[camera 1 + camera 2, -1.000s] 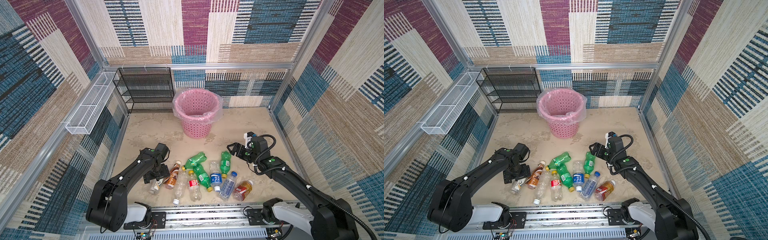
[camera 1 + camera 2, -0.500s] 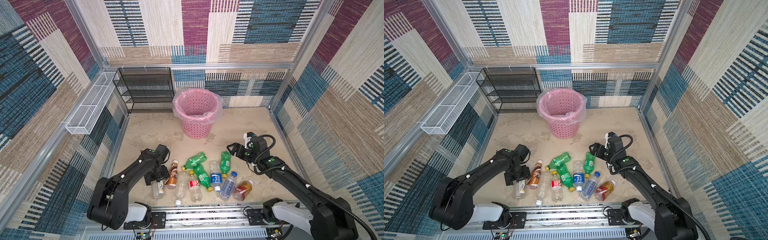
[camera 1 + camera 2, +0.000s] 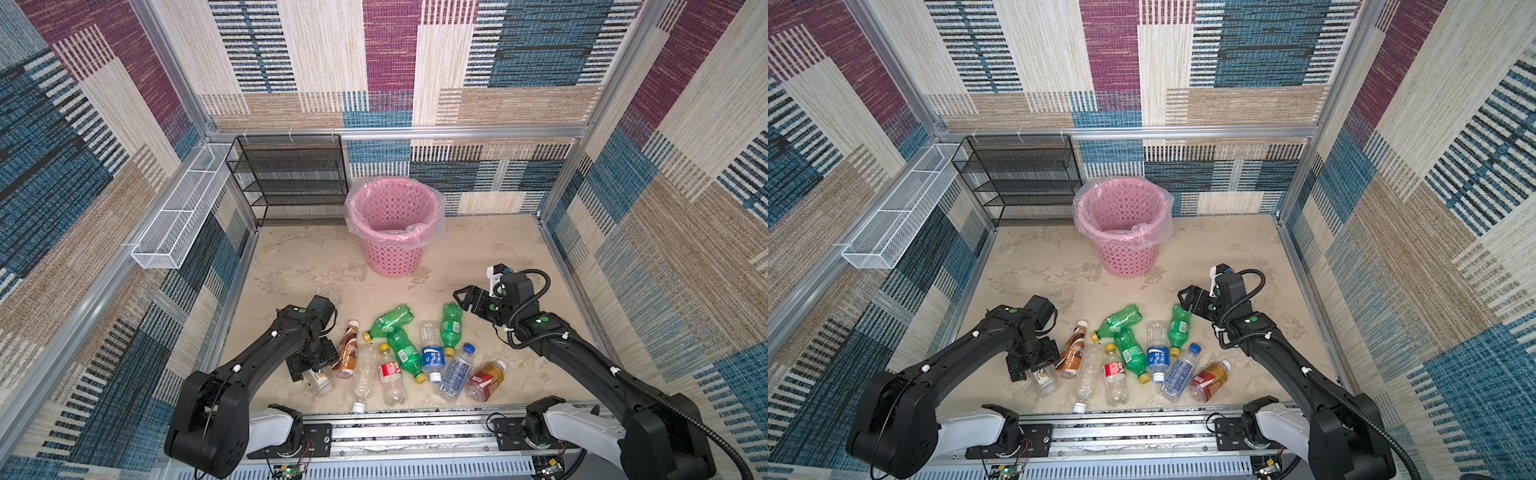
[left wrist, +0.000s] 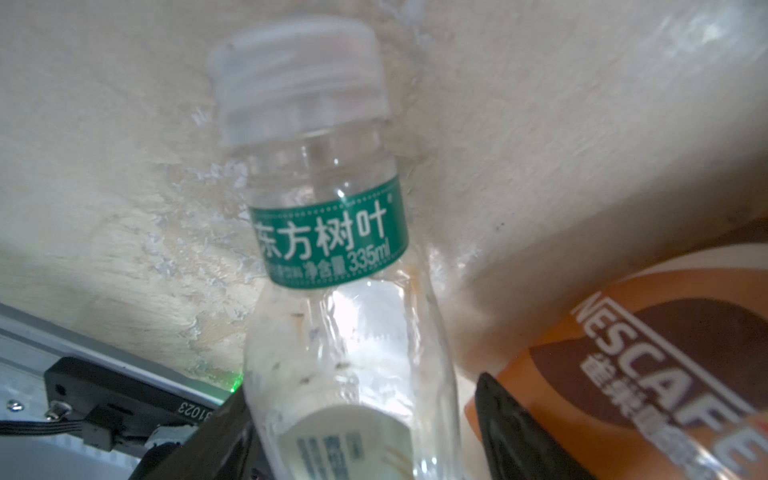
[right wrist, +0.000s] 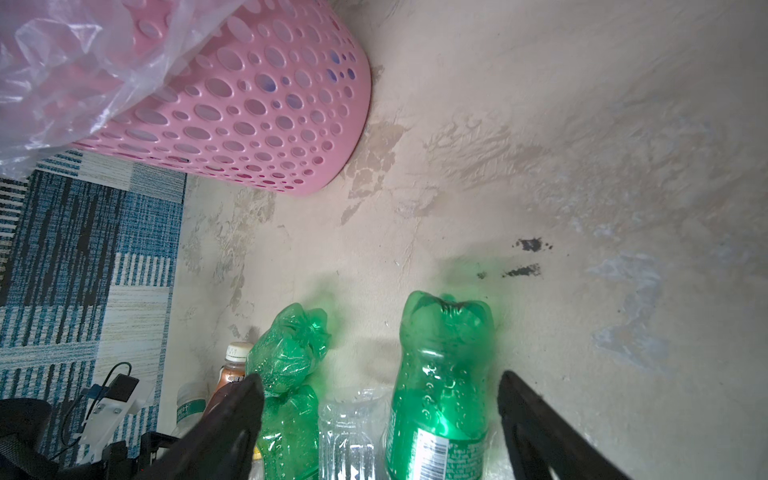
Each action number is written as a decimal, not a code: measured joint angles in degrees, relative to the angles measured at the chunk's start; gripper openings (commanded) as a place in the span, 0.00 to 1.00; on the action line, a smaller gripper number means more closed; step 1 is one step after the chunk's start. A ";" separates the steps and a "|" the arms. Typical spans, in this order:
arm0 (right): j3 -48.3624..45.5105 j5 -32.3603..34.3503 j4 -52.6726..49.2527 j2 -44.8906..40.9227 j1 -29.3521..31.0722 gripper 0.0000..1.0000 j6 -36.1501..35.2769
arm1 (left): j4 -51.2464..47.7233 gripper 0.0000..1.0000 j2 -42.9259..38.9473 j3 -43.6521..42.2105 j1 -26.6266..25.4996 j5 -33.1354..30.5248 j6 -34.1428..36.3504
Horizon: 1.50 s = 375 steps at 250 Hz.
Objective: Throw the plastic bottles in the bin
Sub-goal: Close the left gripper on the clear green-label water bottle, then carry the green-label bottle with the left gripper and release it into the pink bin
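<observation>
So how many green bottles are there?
3 green bottles, all in the pile: crushed one at the back, another just in front, third by the right gripper. Bin may hide more.

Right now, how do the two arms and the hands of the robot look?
The left arm and right arm are matte black with rounded joints, green dots and white studs, on white bases. A black cable loops over the right wrist. The left hand and right hand have dark, tapered fingers.

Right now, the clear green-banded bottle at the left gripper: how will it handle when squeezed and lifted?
Clear bottle looks empty, so probably light. Its thin-looking walls may dent in the left gripper. Lying on its side, round, it could roll.
</observation>
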 measured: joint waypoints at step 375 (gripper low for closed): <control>5.95 2.47 -3.21 -3.76 0.00 0.88 -0.46 | 1.05 0.98 58.40 125.09 4.39 14.86 2.10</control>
